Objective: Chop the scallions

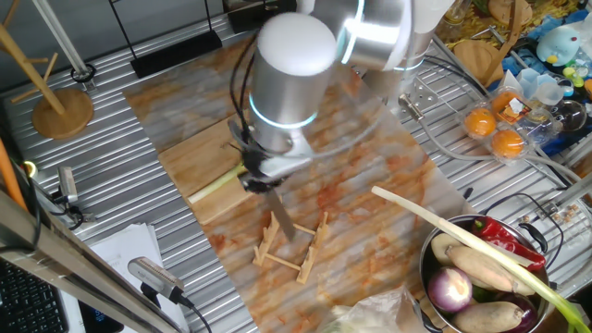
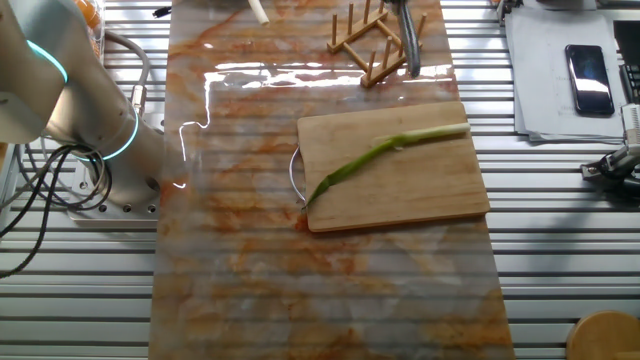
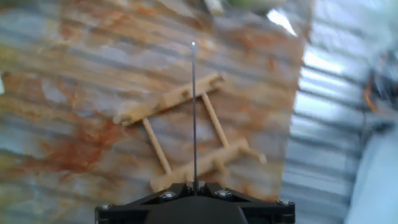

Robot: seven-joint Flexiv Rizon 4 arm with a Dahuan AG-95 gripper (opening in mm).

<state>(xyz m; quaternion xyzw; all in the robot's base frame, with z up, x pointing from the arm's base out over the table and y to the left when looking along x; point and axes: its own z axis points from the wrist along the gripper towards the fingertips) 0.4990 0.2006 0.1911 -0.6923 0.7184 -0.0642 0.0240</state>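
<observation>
Scallion [image 2: 385, 152] lies whole, diagonally on cutting board [image 2: 420, 195]. Wooden rack [image 2: 372, 45] sits on the mat beyond the board's far edge. Knife [image 3: 194, 112] in gripper [image 3: 194, 186], above rack.

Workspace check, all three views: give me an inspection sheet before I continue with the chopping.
Surface: marbled orange mat over a ribbed metal table.
Job's things: scallion lies whole on the cutting board; knife is held over the wooden rack.
Clutter: bowl of vegetables with a long leek; plastic container of oranges; phone; wooden stand.
Tool: tool shut on the knife, blade seen edge-on in the hand view.
Cables: black cables by the arm base.
Surroundings: plush toy at the table's edge.
</observation>
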